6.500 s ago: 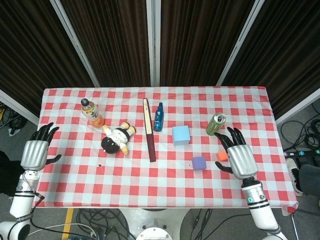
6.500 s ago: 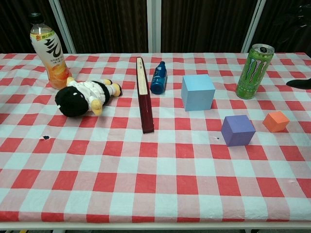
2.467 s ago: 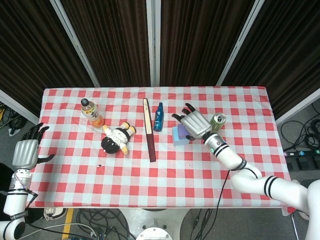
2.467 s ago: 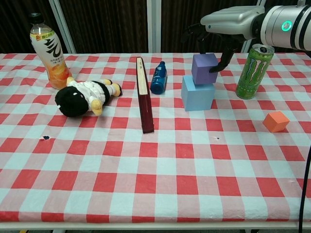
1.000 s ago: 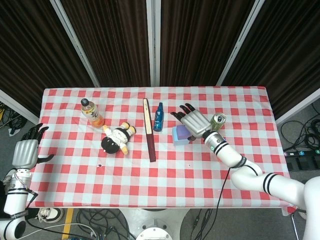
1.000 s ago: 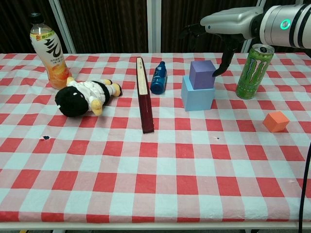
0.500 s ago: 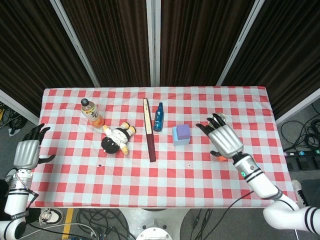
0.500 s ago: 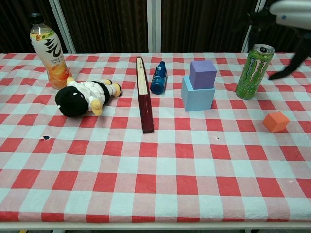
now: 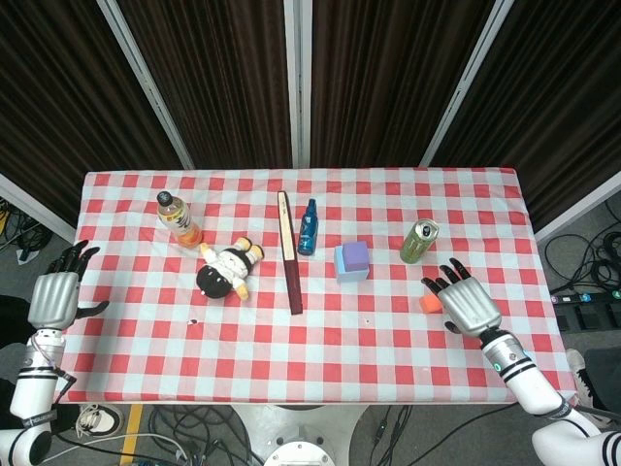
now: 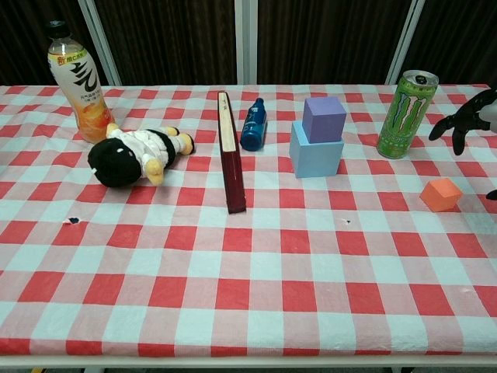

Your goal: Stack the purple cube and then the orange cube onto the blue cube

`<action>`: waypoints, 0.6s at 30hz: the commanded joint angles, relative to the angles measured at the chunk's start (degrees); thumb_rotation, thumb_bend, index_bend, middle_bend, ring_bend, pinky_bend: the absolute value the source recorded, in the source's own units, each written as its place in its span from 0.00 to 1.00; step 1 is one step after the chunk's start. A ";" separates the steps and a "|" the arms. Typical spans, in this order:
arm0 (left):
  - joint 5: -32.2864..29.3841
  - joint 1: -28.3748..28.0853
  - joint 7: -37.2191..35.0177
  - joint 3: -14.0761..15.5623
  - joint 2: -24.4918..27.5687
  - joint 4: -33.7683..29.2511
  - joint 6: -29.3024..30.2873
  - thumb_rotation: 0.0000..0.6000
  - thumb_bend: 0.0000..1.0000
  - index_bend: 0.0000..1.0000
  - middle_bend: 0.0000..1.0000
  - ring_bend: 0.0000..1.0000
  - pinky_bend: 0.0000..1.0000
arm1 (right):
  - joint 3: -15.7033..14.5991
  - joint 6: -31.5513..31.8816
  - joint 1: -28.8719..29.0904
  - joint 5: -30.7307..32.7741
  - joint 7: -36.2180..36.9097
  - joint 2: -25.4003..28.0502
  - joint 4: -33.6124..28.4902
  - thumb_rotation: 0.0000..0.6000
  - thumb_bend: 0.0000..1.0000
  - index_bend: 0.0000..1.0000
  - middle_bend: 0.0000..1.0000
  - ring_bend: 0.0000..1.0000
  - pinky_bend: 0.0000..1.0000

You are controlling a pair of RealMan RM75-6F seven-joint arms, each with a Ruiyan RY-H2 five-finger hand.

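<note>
Purple cube (image 10: 324, 118) sat atop blue cube (image 10: 316, 151); green Monster-marked can (image 10: 402, 115) nearby; both hands, left (image 9: 54, 298) and right (image 9: 468, 306), spread empty.

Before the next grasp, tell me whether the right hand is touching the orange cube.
Apart. In the chest view the right hand has open fingers raised above the orange cube, with bare tablecloth showing between them.
</note>
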 commanded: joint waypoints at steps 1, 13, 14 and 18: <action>-0.07 0.02 -0.09 0.00 -0.02 0.14 -0.07 1.00 0.09 0.21 0.18 0.13 0.23 | 0.48 -1.35 -0.30 0.73 0.45 -1.62 2.16 1.00 0.05 0.21 0.36 0.13 0.09; -0.31 -0.09 -0.29 0.03 -0.26 0.77 -0.64 1.00 0.09 0.21 0.18 0.13 0.23 | 2.44 -4.65 0.16 1.99 1.66 -5.85 7.96 1.00 0.06 0.21 0.36 0.13 0.09; -0.31 -0.10 -0.28 0.04 -0.29 0.80 -0.69 1.00 0.09 0.21 0.18 0.13 0.23 | 2.54 -4.90 0.23 1.99 1.85 -6.14 8.40 1.00 0.06 0.21 0.36 0.13 0.09; -0.32 -0.08 -0.25 0.08 -0.34 1.00 -0.73 1.00 0.09 0.21 0.18 0.13 0.23 | 3.09 -5.52 0.50 1.64 2.79 -7.27 9.77 1.00 0.07 0.21 0.37 0.13 0.09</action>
